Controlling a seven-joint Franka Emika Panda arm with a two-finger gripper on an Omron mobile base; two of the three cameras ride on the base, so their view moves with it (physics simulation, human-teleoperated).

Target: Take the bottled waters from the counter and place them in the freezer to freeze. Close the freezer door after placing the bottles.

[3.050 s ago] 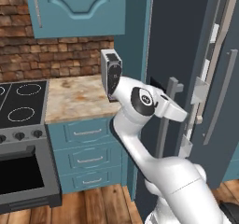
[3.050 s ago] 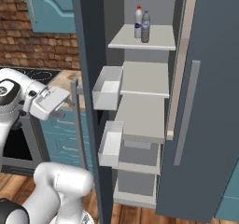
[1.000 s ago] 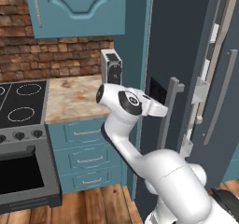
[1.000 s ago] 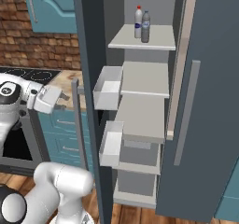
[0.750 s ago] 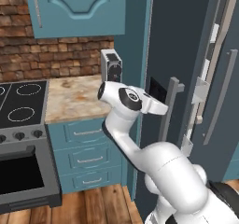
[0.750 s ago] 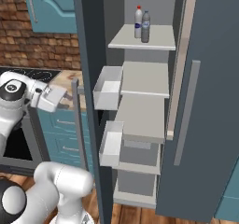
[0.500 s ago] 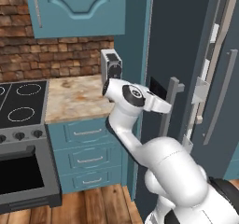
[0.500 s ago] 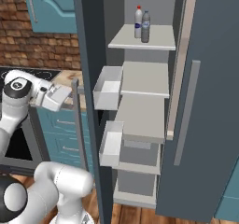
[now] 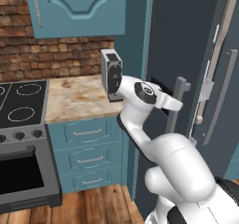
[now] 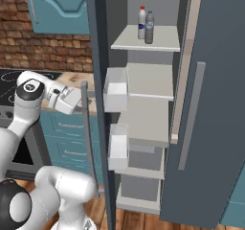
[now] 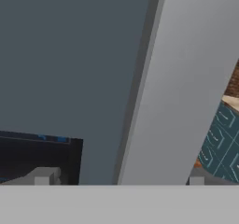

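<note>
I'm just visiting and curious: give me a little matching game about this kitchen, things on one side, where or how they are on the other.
Things:
1. bottled waters
2. freezer door
3. fingers
4. white bins

Places or states:
A. spread apart, close to the door's bar handle
B. standing side by side on the top shelf
C. swung open
D. mounted on the door's inner face

Pairs: 1-B, 2-C, 3-A, 4-D
</note>
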